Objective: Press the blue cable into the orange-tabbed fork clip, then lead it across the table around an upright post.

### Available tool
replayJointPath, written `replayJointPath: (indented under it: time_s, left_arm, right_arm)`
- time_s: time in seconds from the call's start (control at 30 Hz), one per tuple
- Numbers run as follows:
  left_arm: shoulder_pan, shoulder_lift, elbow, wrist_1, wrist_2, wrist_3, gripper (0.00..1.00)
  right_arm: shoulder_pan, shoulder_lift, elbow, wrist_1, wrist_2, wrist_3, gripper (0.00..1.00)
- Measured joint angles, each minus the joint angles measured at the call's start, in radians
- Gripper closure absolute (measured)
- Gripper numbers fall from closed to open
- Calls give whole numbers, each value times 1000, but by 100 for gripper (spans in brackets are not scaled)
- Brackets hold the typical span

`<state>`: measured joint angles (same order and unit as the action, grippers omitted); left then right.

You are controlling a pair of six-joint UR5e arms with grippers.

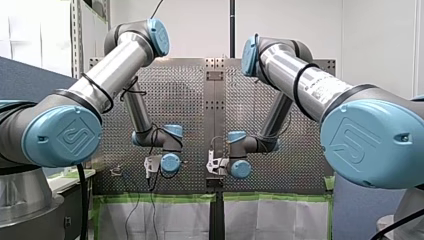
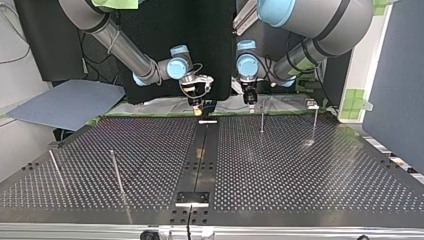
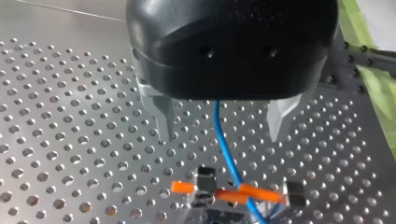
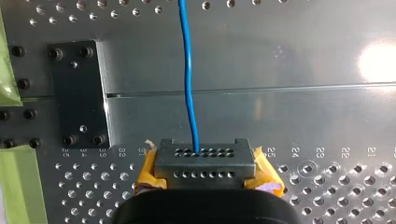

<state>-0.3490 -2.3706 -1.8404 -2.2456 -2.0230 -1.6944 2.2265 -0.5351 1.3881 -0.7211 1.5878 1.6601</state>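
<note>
In the left wrist view the blue cable (image 3: 229,158) runs down between my left gripper's (image 3: 223,135) two metal fingers (image 3: 163,122), which stand wide apart and do not touch it. Just ahead of them it crosses the orange-tabbed fork clip (image 3: 219,192) on the perforated table. In the right wrist view my right gripper (image 4: 206,176) is shut, with its yellow pads (image 4: 147,173) on a grey holed block (image 4: 205,161). The blue cable (image 4: 188,79) comes out of that block and leads straight away over the plate. In the top view both grippers hang low at the table's far edge, my right gripper (image 2: 196,101) left of my left gripper (image 2: 250,98).
Thin upright posts stand on the perforated table: two near the far right (image 2: 262,121) (image 2: 315,122) and two at the near left (image 2: 117,172) (image 2: 55,167) of the top view. A black plate (image 4: 77,93) is bolted across the middle seam. Green tape (image 4: 18,186) lines the table's edge.
</note>
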Motion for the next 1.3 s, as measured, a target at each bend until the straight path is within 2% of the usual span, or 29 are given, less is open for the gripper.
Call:
replayJointPath:
  time_s: [0.03,0.07,0.1,0.13,0.17,0.2,0.23,0.27,0.93,1.17,1.3]
  left_arm:
    - [-1,0,0,0,-3,6,18]
    - [-1,0,0,0,-6,11,34]
    - [-2,0,0,0,-9,16,57]
    - [-2,0,0,0,-10,18,57]
    - [-3,0,0,0,-11,19,65]
    - [-4,0,0,0,-12,20,89]
    - [-5,0,0,-1,-12,20,89]
    - [-5,0,0,-1,-13,20,100]
    - [-13,0,10,-24,-4,8,100]
    - [-35,0,66,-83,-1,8,100]
    - [-50,0,90,-121,0,8,100]
  right_arm:
    - [0,0,0,0,0,0,100]
    - [0,0,0,0,0,0,100]
    - [0,0,0,0,0,-1,100]
    - [0,0,0,0,0,-1,100]
    - [0,0,0,0,0,-1,100]
    - [0,0,0,0,0,-1,100]
    - [0,0,0,0,0,-1,100]
    - [0,1,0,0,0,-1,100]
    - [-5,3,0,6,0,-2,100]
    - [-12,-6,-10,36,9,-9,100]
    - [-19,-36,-12,61,13,-12,100]
